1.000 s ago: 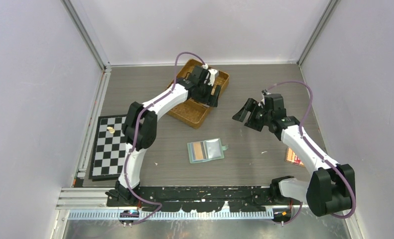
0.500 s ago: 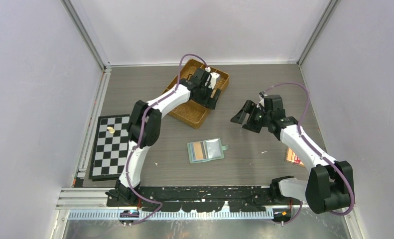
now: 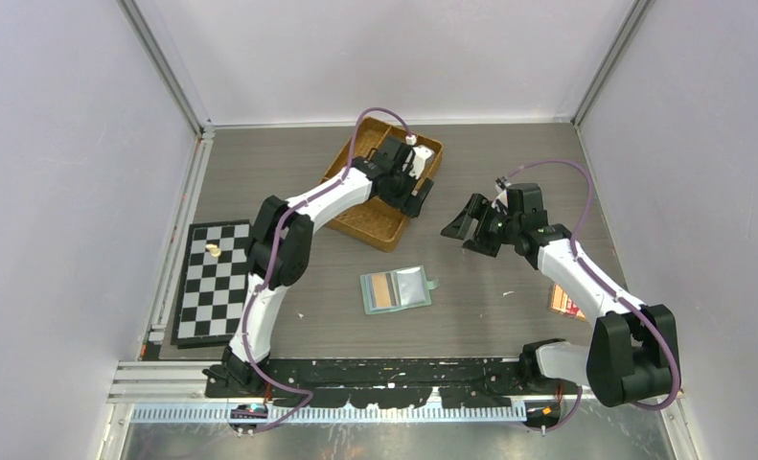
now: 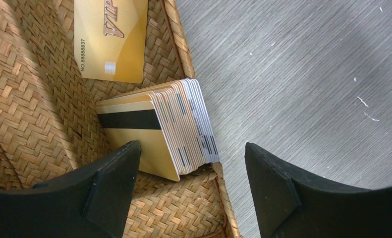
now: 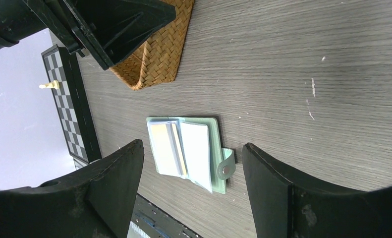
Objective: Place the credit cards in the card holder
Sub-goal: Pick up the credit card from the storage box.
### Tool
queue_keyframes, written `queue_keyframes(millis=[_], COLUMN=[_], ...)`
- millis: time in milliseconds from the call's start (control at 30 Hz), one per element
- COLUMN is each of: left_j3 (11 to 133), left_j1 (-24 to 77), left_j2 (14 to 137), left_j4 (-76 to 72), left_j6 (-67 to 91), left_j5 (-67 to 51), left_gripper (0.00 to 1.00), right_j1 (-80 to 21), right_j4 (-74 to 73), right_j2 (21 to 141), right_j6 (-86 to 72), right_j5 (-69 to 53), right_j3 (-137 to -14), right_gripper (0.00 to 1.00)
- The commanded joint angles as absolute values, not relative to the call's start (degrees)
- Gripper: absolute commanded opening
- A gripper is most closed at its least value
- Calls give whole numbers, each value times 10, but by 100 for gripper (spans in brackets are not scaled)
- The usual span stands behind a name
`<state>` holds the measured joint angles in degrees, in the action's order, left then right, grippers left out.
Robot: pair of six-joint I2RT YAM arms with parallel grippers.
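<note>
**Fingers.** The left fingers [image 4: 112, 183] are spread wide and grasp nothing. They hang above the middle of one long side of the woven brown rectangular tray [image 4: 35, 114]. In the left wrist view one finger sits over the tray interior and the other over the grey wood-grain worktop [image 4: 308, 74], outside the rim. The right fingers [image 5: 273, 188] are likewise released and empty, and are held above the bare worktop.

**Tray contents.** A stack of thin rectangular credit cards [image 4: 184, 124] sits between the left fingers, in the tray against the rim wall. The cards are fanned slightly. The front card is gold with a black magnetic stripe, and pale edges show behind it. A single gold card marked VIP [image 4: 112, 39] lies flat on the tray floor just beside the stack.

**Card holder.** The sage-green folding card holder [image 5: 203, 148] lies open and flat on the worktop. It is well apart from the tray and appears between the right fingers in the right wrist view. Its snap tab points outward. Inside are a yellow card face and a pale sleeve.

**Periphery.** A black-and-white chessboard [image 3: 212, 283] carries one small pale chess piece [image 3: 214, 250].
</note>
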<state>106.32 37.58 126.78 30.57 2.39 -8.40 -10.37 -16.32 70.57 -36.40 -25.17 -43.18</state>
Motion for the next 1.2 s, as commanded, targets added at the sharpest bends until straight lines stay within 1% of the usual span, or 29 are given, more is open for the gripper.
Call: queue_keyframes(millis=[0,267,533,633,700,767,867,1100,1167], left_j3=[1056,1049,1036,1038,1038,1036,1037,1034,1031], left_j1=[381,382,383,383,382,382,382,383,382], left_j2=[1222,1213,1202,1203,1203,1202,1203,1201,1197], left_j4=[286,272,260,265,267,265,266,266,263], left_j6=[16,21,21,21,21,21,22,24,24], left_j5=[-100,-115,-116,-114,-114,-114,-114,-102,-95], left_gripper=[78,78,72,67,61,53,46,26,22], right_j1=[-101,-102,-101,-102,-101,-102,-101,-102,-101], right_j4=[-133,-132,-132,-132,-132,-132,-132,-132,-132], right_j2=[710,707,705,707,706,705,707,706,706], right_j6=[-376,-381,-383,-385,-385,-386,-386,-387,-387], right_j5=[-272,-276,-277,-279,-279,-279,-280,-280,-280], right_j3=[-427,-423,-419,-419,-419,-419,-419,-419,-419], right_gripper=[77,77,76,76,76,76,75,75,75])
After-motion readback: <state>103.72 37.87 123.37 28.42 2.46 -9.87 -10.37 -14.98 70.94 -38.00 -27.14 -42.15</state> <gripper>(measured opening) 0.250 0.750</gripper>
